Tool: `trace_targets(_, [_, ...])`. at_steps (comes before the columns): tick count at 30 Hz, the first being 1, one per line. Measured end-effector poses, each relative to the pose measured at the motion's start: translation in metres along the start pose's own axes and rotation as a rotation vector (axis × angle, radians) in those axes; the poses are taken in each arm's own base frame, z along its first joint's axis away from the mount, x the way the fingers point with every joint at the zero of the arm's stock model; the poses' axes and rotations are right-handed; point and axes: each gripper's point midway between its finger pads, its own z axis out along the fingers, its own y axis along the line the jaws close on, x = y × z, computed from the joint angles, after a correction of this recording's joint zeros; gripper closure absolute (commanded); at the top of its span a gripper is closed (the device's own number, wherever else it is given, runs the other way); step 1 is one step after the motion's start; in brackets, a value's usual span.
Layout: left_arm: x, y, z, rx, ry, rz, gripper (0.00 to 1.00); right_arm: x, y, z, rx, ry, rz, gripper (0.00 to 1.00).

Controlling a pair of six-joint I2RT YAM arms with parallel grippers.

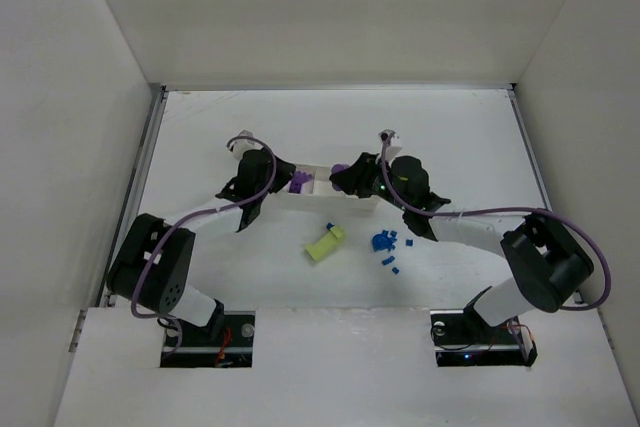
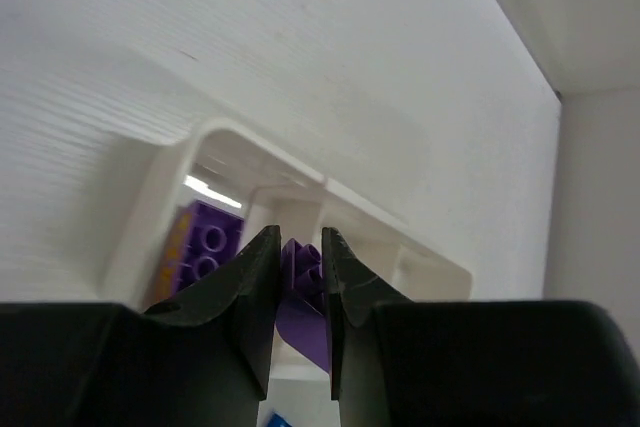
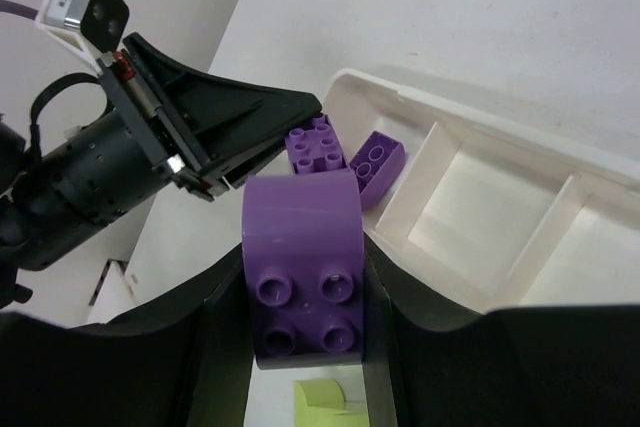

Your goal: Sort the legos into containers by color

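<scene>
The white tray point(image 1: 322, 194) lies mid-table. My left gripper point(image 1: 288, 183) is at its left end, shut on a purple brick point(image 2: 300, 269) over the left compartment. A second purple brick point(image 2: 205, 245) lies in that compartment. My right gripper point(image 1: 347, 176) is shut on a rounded purple brick point(image 3: 303, 277) and holds it above the tray's near left rim point(image 3: 455, 282). The right wrist view shows the left gripper's fingers point(image 3: 245, 132) beside a purple brick point(image 3: 318, 144), and the other purple brick point(image 3: 377, 162). A yellow-green brick point(image 1: 325, 244) and several small blue bricks point(image 1: 385, 243) lie on the table.
The tray's middle and right compartments point(image 3: 480, 202) show no bricks. White walls enclose the table on the left, back and right. The yellow-green brick point(image 3: 325, 402) shows below my right jaws. A blue piece point(image 2: 275, 419) shows below my left jaws.
</scene>
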Motion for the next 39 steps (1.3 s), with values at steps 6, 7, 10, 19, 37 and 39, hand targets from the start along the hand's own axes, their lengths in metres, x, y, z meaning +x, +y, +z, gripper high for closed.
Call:
trace_targets(6, [-0.012,0.015,0.002,-0.051,-0.040,0.013,0.95,0.000,0.001,0.000,-0.003,0.001,0.000,0.57])
trace_targets(7, [-0.014,0.017,0.002,-0.056,-0.047,0.014,0.95,0.000,0.001,0.000,-0.003,0.001,0.000,0.58])
trace_targets(10, [-0.023,0.024,0.001,-0.074,-0.074,0.022,0.94,0.000,0.001,0.000,-0.004,0.001,0.000,0.61])
trace_targets(19, [-0.030,0.033,-0.003,-0.134,-0.140,0.148,0.88,0.000,0.001,0.000,-0.005,0.000,0.000,0.61])
trace_targets(37, [-0.054,0.005,-0.054,-0.010,-0.262,0.180,0.38,0.009,-0.002,0.004,0.006,0.018,0.001,0.61])
trace_targets(39, [-0.064,0.010,-0.073,0.018,-0.312,0.160,0.34,0.014,-0.004,0.008,0.017,0.026,0.001,0.60])
